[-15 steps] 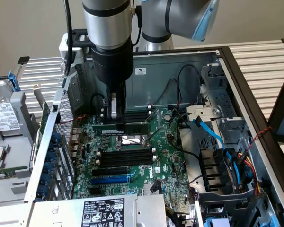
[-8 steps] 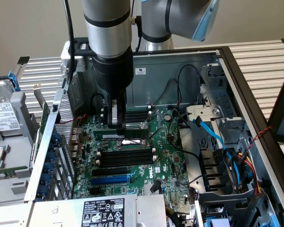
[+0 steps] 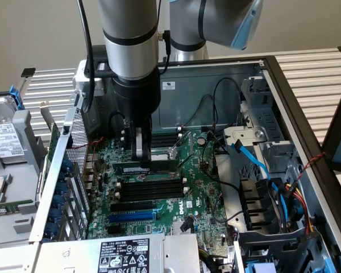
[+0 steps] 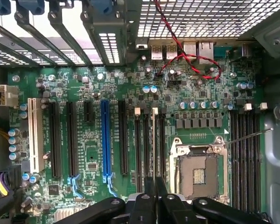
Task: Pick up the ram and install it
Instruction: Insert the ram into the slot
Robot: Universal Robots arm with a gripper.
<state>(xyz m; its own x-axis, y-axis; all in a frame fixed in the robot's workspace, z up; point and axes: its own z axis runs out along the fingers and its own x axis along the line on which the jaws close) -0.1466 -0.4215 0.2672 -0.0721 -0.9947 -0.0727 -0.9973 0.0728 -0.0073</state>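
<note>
The ram [image 3: 137,169], pinched in the near-shut claw [image 4: 155,184], shows its label in exterior view.

"DELL" stood in white print on the motherboard [image 3: 200,170], just right of the blue slot [image 3: 133,216] in the exterior view. Print on the near black label [image 3: 123,254], the far white sticker [image 3: 169,85] and the left drive label [image 3: 3,139] was too small to read.
</note>
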